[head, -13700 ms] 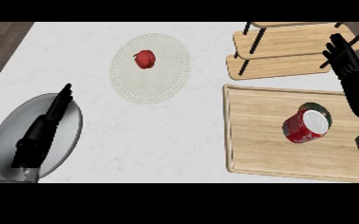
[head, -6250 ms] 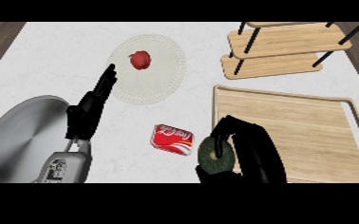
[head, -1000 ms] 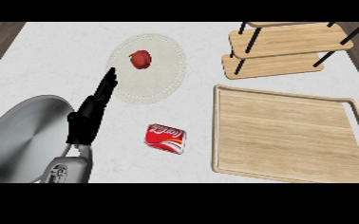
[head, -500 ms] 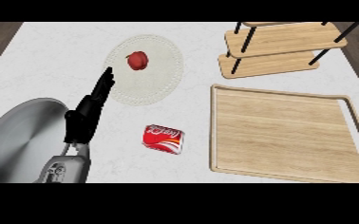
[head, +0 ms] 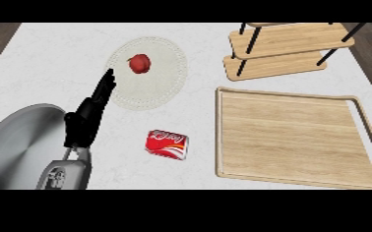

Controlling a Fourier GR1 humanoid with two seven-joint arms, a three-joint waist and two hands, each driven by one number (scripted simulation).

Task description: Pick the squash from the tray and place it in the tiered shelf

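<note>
No squash shows anywhere in the head view. The wooden tray point(head: 291, 137) lies bare at the right. Behind it stands the tiered shelf point(head: 280, 49) of wooden boards on black posts, with nothing visible on its boards. My left hand point(head: 91, 113) rests at the left with straight fingers pointing up towards the white doily, holding nothing. My right hand is out of view.
A white round doily point(head: 163, 86) at the back left carries a small red fruit point(head: 139, 63). A red can point(head: 167, 144) lies on its side on the counter between my left hand and the tray. A grey pan point(head: 25, 147) sits at the lower left.
Since six seconds ago my right hand, then curled on a dark green thing near the tray's front left, has left the view. Over the last second the view has only drifted slightly.
</note>
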